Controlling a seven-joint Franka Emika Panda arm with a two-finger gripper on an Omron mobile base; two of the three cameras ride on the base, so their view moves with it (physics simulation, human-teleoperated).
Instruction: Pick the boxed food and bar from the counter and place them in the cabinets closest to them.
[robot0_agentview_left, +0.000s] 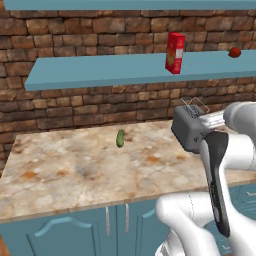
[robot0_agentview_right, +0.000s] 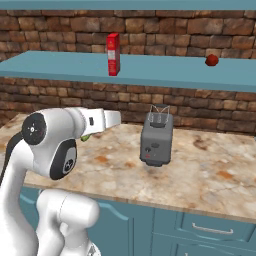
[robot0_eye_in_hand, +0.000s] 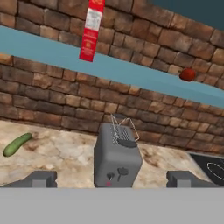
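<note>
**Red carton on the lower shelf, end effector empty and spread**

Left base view: stands upright on the lower teal shelf (robot0_agentview_left: 100, 72), the red boxed food (robot0_agentview_left: 175, 52), against the brick wall (robot0_agentview_left: 75, 107). Further right on the same slab, well apart from the carton, a small red tomato (robot0_agentview_left: 235, 52). Higher up, the edge of a second teal shelf (robot0_agentview_left: 125, 4). Below, the marbled counter (robot0_agentview_left: 75, 170), with a small green pickle (robot0_agentview_left: 120, 138) lying near the back and a grey toaster (robot0_agentview_left: 190, 130) to the right, partly hidden by the white arm. Under the counter, teal doors with silver handles (robot0_agentview_left: 115, 220).

Right base view: again upright on the lower shelf (robot0_agentview_right: 60, 65), the boxed food (robot0_agentview_right: 113, 54), with the tomato (robot0_agentview_right: 212, 60) well to its right. On the counter (robot0_agentview_right: 210, 175), the toaster (robot0_agentview_right: 156, 140) standing clear, its wire lever raised at the top. Just visible behind the arm's forearm, a sliver of green pickle (robot0_agentview_right: 85, 137).

Hand view: looking along the end effector (robot0_eye_in_hand: 112, 179), fingertips (robot0_eye_in_hand: 41, 178) set wide apart at the bottom edge, nothing between them. Straight ahead, between the tips, the toaster (robot0_eye_in_hand: 117, 159). To the left on the counter (robot0_eye_in_hand: 65, 153), the pickle (robot0_eye_in_hand: 16, 144). Above, on the tilted shelf (robot0_eye_in_hand: 52, 51), the boxed food (robot0_eye_in_hand: 92, 30) and, far right, the tomato (robot0_eye_in_hand: 187, 75). At the lower right corner, part of a black stovetop (robot0_eye_in_hand: 210, 166).
</note>
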